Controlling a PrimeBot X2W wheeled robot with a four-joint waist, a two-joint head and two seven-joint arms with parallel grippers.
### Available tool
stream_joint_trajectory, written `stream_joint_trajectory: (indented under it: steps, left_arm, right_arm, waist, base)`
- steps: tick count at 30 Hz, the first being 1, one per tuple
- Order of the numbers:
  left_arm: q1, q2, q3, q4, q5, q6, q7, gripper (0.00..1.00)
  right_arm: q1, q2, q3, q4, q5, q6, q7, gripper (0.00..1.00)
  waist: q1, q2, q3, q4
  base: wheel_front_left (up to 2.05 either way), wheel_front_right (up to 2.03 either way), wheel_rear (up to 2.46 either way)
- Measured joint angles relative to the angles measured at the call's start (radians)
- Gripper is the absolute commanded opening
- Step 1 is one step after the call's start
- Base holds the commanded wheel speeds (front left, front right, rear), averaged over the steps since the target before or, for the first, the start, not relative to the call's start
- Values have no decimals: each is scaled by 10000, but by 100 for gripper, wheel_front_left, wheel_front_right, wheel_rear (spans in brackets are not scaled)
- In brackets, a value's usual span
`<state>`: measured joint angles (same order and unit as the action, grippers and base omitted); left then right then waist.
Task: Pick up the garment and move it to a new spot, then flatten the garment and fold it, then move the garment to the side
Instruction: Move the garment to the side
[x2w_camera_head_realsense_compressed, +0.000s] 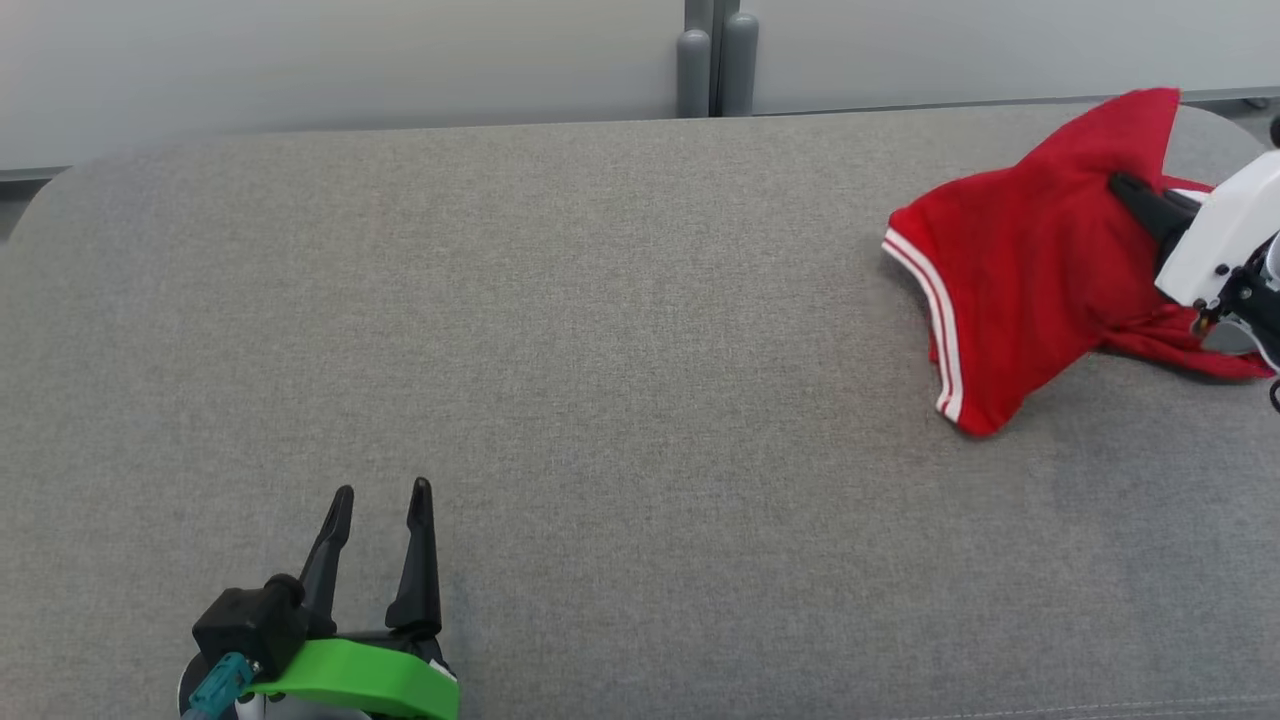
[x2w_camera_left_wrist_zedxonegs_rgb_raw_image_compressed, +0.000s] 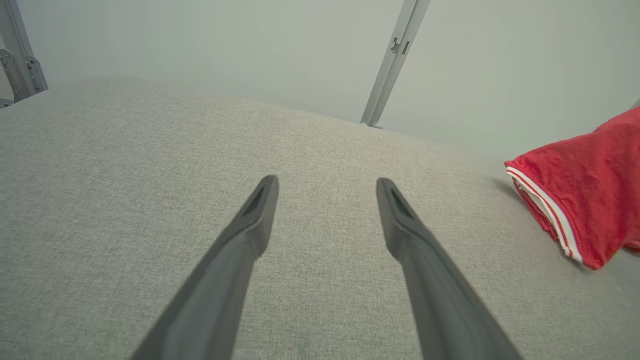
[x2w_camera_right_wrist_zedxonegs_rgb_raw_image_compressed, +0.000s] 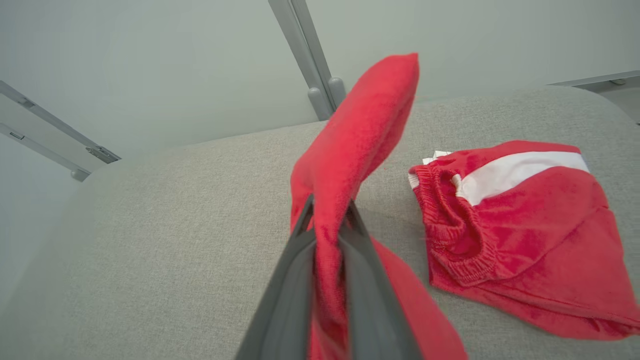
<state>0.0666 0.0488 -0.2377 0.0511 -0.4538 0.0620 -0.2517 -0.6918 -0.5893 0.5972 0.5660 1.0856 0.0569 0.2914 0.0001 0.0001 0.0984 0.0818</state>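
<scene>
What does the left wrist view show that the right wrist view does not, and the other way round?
Left wrist view: the left gripper, open, with nothing between its fingers. Right wrist view: the right gripper shut on a raised fold of the red shorts, and their elastic waistband. Both: the shorts, the grey cushion, the pale wall.

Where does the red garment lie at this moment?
In the head view the red garment lies far right on the grey surface, pinched by the right gripper, far from the left gripper.

Grey fabric-covered surface (x2w_camera_head_realsense_compressed: 600, 350), rounded corners, red white-striped garment (x2w_camera_head_realsense_compressed: 1010, 270) lying at its far right
</scene>
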Motion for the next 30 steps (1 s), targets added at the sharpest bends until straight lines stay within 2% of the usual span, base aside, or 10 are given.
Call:
stream_joint_trajectory:
  steps: [12, 22, 30]
  left_arm:
    - [-5, -4, 59, 44, 0, 0, 0, 100]
    - [-6, -2, 38, -2, 17, 0, 0, 100]
    - [-80, 86, 2, -159, 301, 0, 4, 100]
  right_arm:
    - [-1174, -631, 278, -65, -940, -593, 640, 0]
    - [-1704, -1208, 589, 98, -1383, -708, 1292, 0]
    - [-1929, -1730, 579, 612, -1916, -1106, 1323, 0]
  waist:
    - [0, 0, 46, 227]
    - [0, 0, 236, 231]
    - [0, 0, 672, 255]
  base:
    - [0, 0, 0]
    - [0, 0, 0]
    - [0, 0, 0]
